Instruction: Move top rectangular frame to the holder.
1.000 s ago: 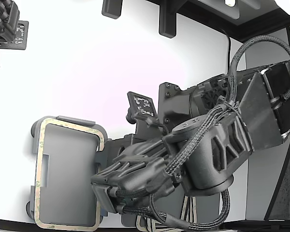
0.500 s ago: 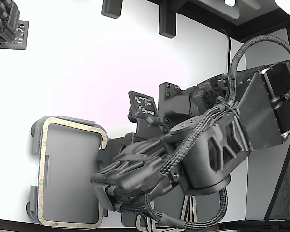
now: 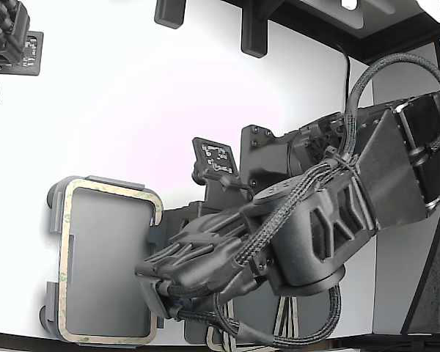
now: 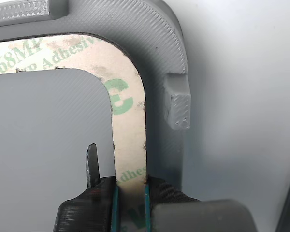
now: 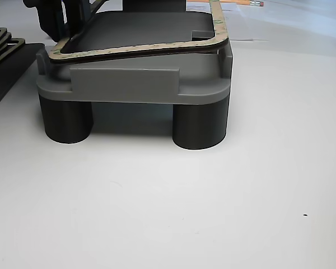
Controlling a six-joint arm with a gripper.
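The top rectangular frame [image 3: 64,257], a thin tan ring with green print, lies over the light grey holder [image 3: 106,264] at the exterior view's lower left. My gripper [image 3: 151,290] is at the frame's long side nearest the arm. In the wrist view my gripper [image 4: 131,192] is shut on the frame's tan strip [image 4: 128,121], just inside the holder's rim [image 4: 154,43] and beside a raised tab [image 4: 179,108]. In the other view the frame [image 5: 134,51] sits slightly tilted above the holder [image 5: 129,84], with my gripper [image 5: 64,28] at its far left end.
Several more frames [image 5: 3,39] are stacked on a dark mat beside the holder, mostly hidden under the arm in the exterior view [image 3: 284,323]. The holder stands on dark round legs [image 5: 199,126]. A second arm [image 3: 4,37] is at the table's far corner. Black brackets [image 3: 253,33] line the back edge.
The frame has shifted a little toward the exterior view's right, coming more in line with the holder. My gripper has moved slightly with it and stays shut on it.
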